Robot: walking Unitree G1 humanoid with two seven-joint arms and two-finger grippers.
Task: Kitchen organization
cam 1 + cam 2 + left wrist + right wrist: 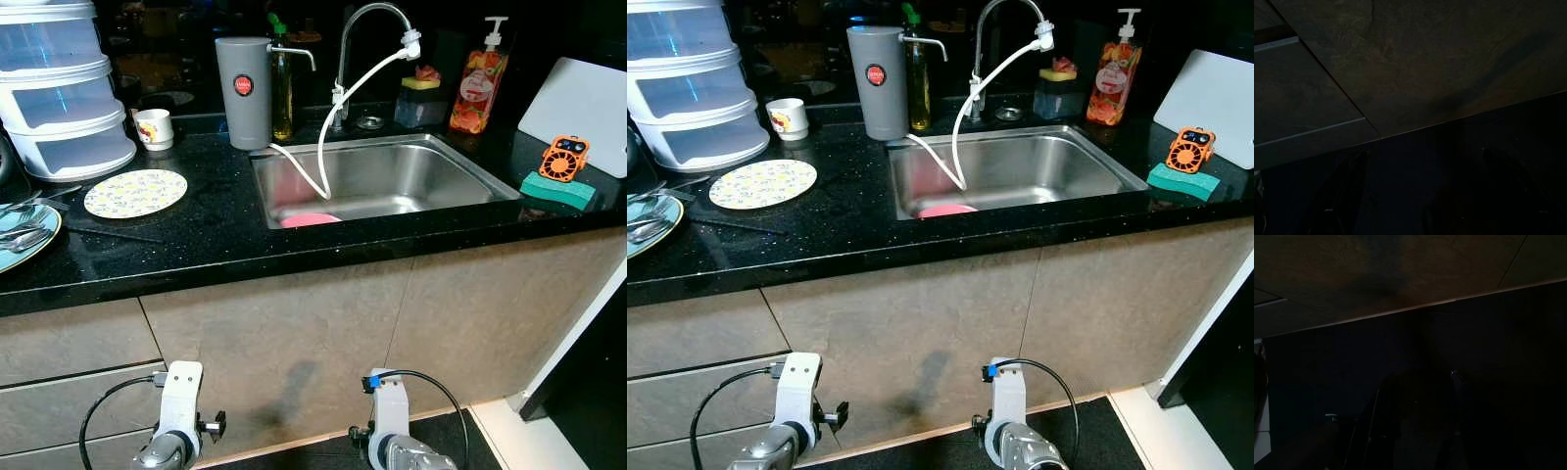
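Observation:
A black stone counter runs across in front of me, with a steel sink set into it. A pink item lies at the sink's near edge. A white hose hangs from the curved tap into the basin. Left of the sink lie a floral plate and a teal plate holding cutlery. Both silver arms hang low before the cabinet fronts, left arm and right arm. The wrist views are very dark; my left gripper and right gripper are barely discernible.
At the back stand stacked clear containers, a white cup, a grey canister, an oil bottle, a sponge caddy and a soap pump. At right: a green sponge, an orange fan, a white board.

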